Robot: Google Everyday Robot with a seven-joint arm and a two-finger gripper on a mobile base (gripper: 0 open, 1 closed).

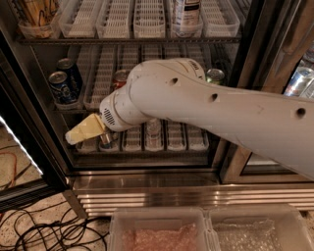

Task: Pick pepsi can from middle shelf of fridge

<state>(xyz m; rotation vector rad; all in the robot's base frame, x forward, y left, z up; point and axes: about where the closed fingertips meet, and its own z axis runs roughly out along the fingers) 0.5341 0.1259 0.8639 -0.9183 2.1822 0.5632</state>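
Note:
The fridge [171,196] stands open in front of me. Two dark blue pepsi cans [61,87] stand at the left end of the middle shelf [100,83], one behind the other. My gripper [81,132], pale yellow, points left and slightly down, below and a little right of the cans, level with the lower shelf and apart from them. My white arm [206,108] crosses the fridge opening and hides much of the middle shelf. A red can [120,78] peeks above the arm and a green can [215,76] stands further right.
A small can [105,139] and a bottle [153,128] sit on the lower shelf beside the gripper. A tall can [186,12] stands on the top shelf. Two translucent bins [157,228] lie in front of the fridge. Cables [44,230] cover the floor at left.

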